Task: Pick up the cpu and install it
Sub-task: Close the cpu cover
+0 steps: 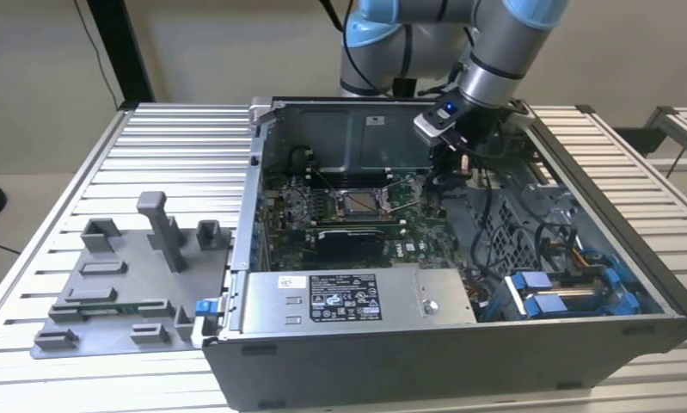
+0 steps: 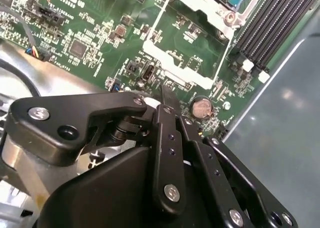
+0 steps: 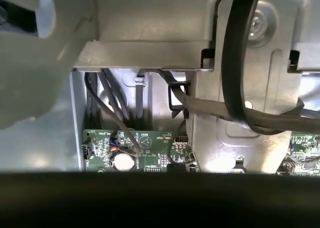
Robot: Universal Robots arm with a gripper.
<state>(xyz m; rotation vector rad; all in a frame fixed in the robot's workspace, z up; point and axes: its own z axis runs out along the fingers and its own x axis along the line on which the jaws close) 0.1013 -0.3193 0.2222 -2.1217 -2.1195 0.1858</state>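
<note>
The open computer case lies on the slatted table with its green motherboard facing up. Near the middle of the board is the square metal-framed socket, with a greyish square in its centre. I cannot tell whether that square is the cpu. My gripper hangs low inside the case, just to the exterior view's right of the socket. In the second wrist view the black gripper sits over the board beside a coin battery, a bare metal frame and the socket corner.
A grey fixture plate with upright blocks lies on the table at the exterior view's left. A power supply fills the case's front, with blue drive brackets and cables at its right. Black cables run along the case wall.
</note>
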